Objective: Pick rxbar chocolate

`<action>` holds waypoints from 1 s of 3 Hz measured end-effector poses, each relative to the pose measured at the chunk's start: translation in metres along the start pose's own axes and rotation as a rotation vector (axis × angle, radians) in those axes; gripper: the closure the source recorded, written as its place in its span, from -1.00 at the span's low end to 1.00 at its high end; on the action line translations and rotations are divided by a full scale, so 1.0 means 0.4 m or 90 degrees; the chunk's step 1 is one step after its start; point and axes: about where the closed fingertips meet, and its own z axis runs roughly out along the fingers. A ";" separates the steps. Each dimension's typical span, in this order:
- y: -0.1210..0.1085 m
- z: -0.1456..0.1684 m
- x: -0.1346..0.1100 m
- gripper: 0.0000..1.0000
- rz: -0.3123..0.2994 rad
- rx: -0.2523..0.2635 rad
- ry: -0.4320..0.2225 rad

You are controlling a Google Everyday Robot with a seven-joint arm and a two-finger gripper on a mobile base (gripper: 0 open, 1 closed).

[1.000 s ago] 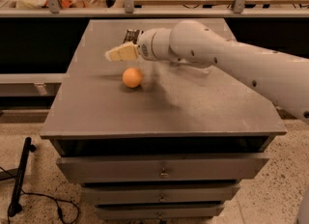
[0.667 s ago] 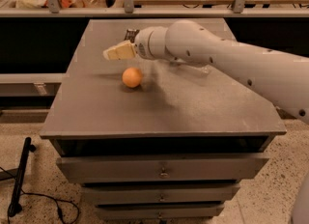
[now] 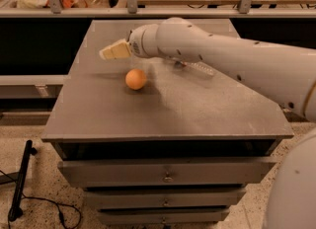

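Note:
My gripper (image 3: 111,52) hangs over the far left part of the grey cabinet top (image 3: 168,109), up and to the left of the round orange ball (image 3: 136,79) and apart from it. My white arm reaches in from the right across the top. A clear plastic bottle (image 3: 198,68) lies behind the arm, partly covered by it. The rxbar chocolate does not show; it is hidden or out of view.
The cabinet has drawers (image 3: 168,173) below its front edge. A railing with glass (image 3: 148,11) runs behind the top. A black pole and cable (image 3: 19,183) lie on the floor at the left.
My gripper has shifted slightly to the left above the top. The orange ball has not moved.

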 end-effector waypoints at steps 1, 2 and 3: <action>-0.026 0.027 0.029 -1.00 0.038 0.021 0.023; -0.041 0.040 0.043 -1.00 0.067 0.034 0.019; -0.046 0.045 0.052 -1.00 0.073 0.044 -0.002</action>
